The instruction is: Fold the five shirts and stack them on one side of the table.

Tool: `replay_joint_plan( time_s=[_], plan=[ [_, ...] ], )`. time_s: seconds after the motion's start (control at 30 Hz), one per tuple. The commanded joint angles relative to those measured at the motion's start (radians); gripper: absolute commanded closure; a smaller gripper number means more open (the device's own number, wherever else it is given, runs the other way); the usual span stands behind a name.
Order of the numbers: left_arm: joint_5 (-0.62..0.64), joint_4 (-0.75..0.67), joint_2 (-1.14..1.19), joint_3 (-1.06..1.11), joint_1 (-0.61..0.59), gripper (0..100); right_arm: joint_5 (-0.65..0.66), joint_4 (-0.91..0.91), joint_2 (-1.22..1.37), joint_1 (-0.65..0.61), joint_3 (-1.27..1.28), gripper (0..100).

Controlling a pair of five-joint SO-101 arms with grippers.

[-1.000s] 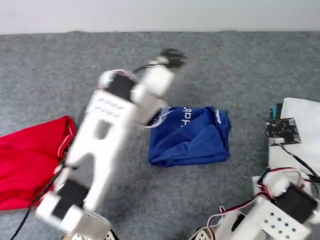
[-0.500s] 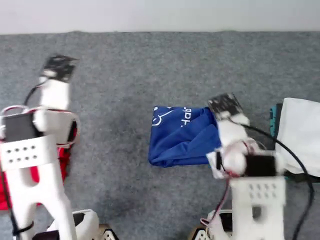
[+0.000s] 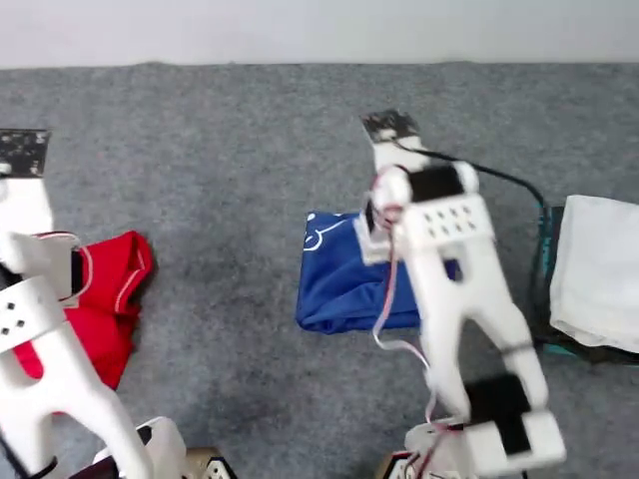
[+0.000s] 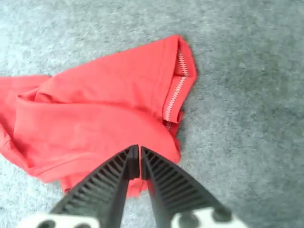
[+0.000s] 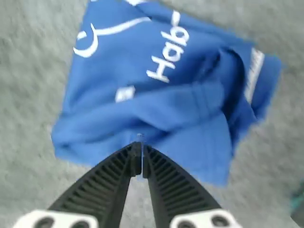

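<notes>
Claw of left arm (image 4: 140, 151) pressed together over red shirt (image 4: 95, 109), right claw (image 5: 137, 147) likewise over blue shirt (image 5: 156, 95)

My left white plastic arm (image 3: 40, 349) and right white plastic arm (image 3: 449, 269) had black servo blocks and rows of small holes. Each wrist carried dark square circuit boards (image 3: 22, 153). Along the right arm ran red-white twisted wires (image 3: 386, 294) and a black cable (image 3: 499, 178). The left gripper (image 4: 137, 151) and right gripper (image 5: 137, 147) had black ribbed fingers (image 4: 109, 178) on white bases.

Right gripper (image 5: 138, 148): jaws closed together, positioned over the folded blue shirt (image 5: 194, 118). Shirt lies on the grey tabletop (image 5: 33, 57), white lettering (image 5: 167, 56) facing up.
</notes>
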Motion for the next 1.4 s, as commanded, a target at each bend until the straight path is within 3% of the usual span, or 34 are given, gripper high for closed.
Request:
replay_joint_plan(
  time_s=[0.0,0.43,0.57,0.73,0.83,1.03,1.27,1.37],
  plan=[
    [-0.009,0.02,-0.029,-0.004,-0.035,99,-0.032,-0.016,0.145,-0.051,-0.181,98.7],
    [-0.008,0.02,-0.029,-0.004,-0.069,99,-0.034,-0.002,0.553,-0.07,-0.448,98.9],
    [-0.008,0.02,-0.029,-0.004,-0.068,99,-0.031,0.094,0.593,-0.042,-0.448,98.9],
    [-0.008,0.02,-0.029,-0.004,-0.066,99,-0.028,0.259,0.562,0.025,-0.448,99.0],
    [-0.006,0.02,-0.029,-0.004,-0.066,99,-0.015,0.26,0.501,0.076,-0.384,99.0],
    [-0.006,0.02,-0.029,-0.004,-0.064,99,0.178,0.259,0.38,0.12,-0.097,99.0],
    [-0.006,0.018,-0.021,-0.002,-0.064,99,0.215,0.257,0.282,0.191,0.029,99.0],
    [-0.006,0.018,-0.021,-0.002,-0.064,99,0.215,0.255,0.199,0.163,0.012,99.0]
  ],
)
